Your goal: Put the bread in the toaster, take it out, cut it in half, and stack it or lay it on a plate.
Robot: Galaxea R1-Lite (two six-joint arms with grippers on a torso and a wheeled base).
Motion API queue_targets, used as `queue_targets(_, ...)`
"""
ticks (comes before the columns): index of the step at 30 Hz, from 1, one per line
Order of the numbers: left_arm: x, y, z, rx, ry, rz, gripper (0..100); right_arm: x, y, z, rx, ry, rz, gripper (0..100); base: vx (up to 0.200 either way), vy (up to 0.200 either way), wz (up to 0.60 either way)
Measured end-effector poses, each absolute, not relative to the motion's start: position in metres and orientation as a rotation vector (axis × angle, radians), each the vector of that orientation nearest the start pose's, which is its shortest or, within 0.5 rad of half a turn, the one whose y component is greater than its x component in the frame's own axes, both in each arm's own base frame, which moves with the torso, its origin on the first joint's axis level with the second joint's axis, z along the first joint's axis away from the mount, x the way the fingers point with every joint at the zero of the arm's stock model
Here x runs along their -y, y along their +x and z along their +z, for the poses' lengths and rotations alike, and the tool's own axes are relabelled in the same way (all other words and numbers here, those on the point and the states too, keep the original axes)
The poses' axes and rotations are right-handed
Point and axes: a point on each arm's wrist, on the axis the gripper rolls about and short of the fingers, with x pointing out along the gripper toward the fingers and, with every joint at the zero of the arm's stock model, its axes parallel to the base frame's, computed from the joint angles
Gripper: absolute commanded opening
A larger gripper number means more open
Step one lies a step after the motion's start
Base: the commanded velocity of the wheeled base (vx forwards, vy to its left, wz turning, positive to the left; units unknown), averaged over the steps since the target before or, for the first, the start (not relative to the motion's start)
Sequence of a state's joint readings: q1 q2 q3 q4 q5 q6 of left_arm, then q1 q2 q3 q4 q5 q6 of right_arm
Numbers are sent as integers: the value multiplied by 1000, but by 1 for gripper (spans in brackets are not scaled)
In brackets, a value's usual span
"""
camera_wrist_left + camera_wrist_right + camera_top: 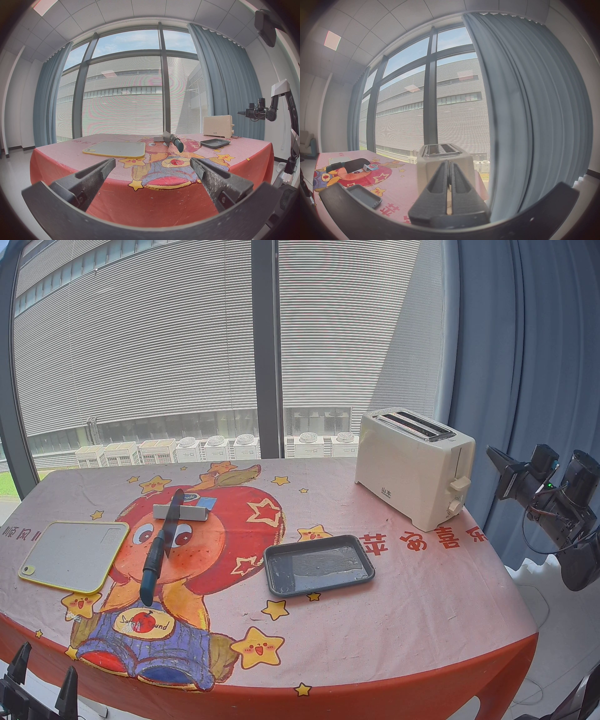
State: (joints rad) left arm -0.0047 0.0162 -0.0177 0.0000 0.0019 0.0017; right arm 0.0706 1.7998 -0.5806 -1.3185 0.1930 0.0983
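Observation:
A cream toaster [414,466] stands at the table's back right, and I cannot tell what is in its two top slots. A dark rectangular plate [319,565] lies near the middle. A knife [159,540] with a dark blue handle leans on a grey rest [180,512]. A pale cutting board [74,554] with a yellow rim lies at the left. My left gripper [47,662] hangs open just off the table's front left edge. My right gripper [500,462] is shut, off the right side of the table, level with the toaster [440,156] and pointing at it.
The table carries a pink cartoon cloth [400,615] with a red skirt. A window and its dark post [265,346] stand behind the table. A blue curtain [525,352] hangs close behind my right arm.

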Motion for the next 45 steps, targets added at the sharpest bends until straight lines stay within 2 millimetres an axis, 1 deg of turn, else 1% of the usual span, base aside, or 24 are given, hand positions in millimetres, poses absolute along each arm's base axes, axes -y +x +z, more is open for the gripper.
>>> queue_targets(6, 0, -23, 81, 1, 2, -2, 100, -23, 293, 177, 129, 87, 268, 0, 0, 0, 0)
queue_targets(16, 0, -23, 81, 1, 2, -2, 100, -24, 286, 186, 160, 77, 279, 0, 0, 0, 0)
queue_targets(21, 0, -23, 81, 2, 2, -3, 100, -25, 283, 188, 165, 77, 282, 0, 0, 0, 0)
queue_targets(33, 0, -23, 81, 1, 2, -2, 100, -36, 280, 190, 168, 81, 322, 0, 0, 0, 0)
queue_targets(45, 0, -23, 81, 1, 1, -3, 100, -38, 280, 193, 176, 81, 327, 0, 0, 0, 0)
